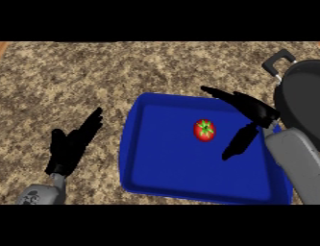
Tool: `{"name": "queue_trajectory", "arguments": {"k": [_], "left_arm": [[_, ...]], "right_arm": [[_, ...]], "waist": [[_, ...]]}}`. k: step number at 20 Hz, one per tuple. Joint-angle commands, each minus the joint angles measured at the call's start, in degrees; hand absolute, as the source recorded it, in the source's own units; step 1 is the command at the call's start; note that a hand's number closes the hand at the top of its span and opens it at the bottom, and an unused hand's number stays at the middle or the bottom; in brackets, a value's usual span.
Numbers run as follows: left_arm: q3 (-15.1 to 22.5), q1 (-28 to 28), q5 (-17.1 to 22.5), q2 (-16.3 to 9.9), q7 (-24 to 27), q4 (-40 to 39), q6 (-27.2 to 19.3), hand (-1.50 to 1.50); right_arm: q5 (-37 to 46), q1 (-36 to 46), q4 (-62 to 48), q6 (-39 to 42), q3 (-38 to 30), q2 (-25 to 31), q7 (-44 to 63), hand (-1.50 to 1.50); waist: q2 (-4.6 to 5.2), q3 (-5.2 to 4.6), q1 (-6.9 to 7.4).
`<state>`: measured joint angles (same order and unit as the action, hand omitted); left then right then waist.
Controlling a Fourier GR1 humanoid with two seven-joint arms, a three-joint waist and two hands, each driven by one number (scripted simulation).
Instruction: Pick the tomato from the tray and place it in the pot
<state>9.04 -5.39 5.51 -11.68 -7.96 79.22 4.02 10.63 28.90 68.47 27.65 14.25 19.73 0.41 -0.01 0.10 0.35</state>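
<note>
Two grey forearms enter from the bottom edge. On the right, the right hand (pixel 256 114) hangs over the blue tray (pixel 164 163), fingers spread wide and thumb pointing down, holding nothing. Just left of the thumb, the red tomato (pixel 204 130) lies on the tray floor. At the far right, beside the tray, is the black pot (pixel 311 108). Over the speckled counter (pixel 56 77), the left hand (pixel 72 141) rests open, fingers up.

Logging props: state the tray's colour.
The tray is solid blue, clearest in the head view.
</note>
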Motion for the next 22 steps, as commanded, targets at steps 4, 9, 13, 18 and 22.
{"name": "queue_trajectory", "arguments": {"k": [4, 9, 13, 18, 22], "left_arm": [[-2.5, -0.5, 0.7, -1.5, -3.8, 2.3, 1.9, 0.0], [-3.8, 1.0, 1.0, -2.8, 0.0, -0.1, 4.7, 0.0], [-2.3, -0.5, -1.5, 0.9, 1.2, -3.1, 2.7, 0.0], [-3.2, -1.9, -1.4, 1.3, -0.4, -2.9, 2.6, 0.0], [-1.5, 1.7, -1.7, 0.7, -0.2, 0.7, 4.0, 0.0]], "right_arm": [[-1.6, 1.3, -8.0, 4.3, -4.0, -2.8, -6.9, -1.5], [-3.3, 2.6, -15.6, 5.6, -6.4, -5.2, -13.3, -1.5], [-4.1, 1.9, -18.2, 6.9, -7.3, -7.6, -12.2, -1.5], [-4.7, 0.2, -18.9, 7.4, -8.3, -8.5, -12.2, -1.5], [-3.3, 0.7, -26.9, 8.3, -8.1, -8.6, -17.5, -1.5]], "waist": [[0.03, -0.09, -0.05], [0.14, -0.07, 0.45], [0.16, -0.08, 0.11], [0.07, -0.1, -0.2], [0.25, -0.03, 0.8]]}}
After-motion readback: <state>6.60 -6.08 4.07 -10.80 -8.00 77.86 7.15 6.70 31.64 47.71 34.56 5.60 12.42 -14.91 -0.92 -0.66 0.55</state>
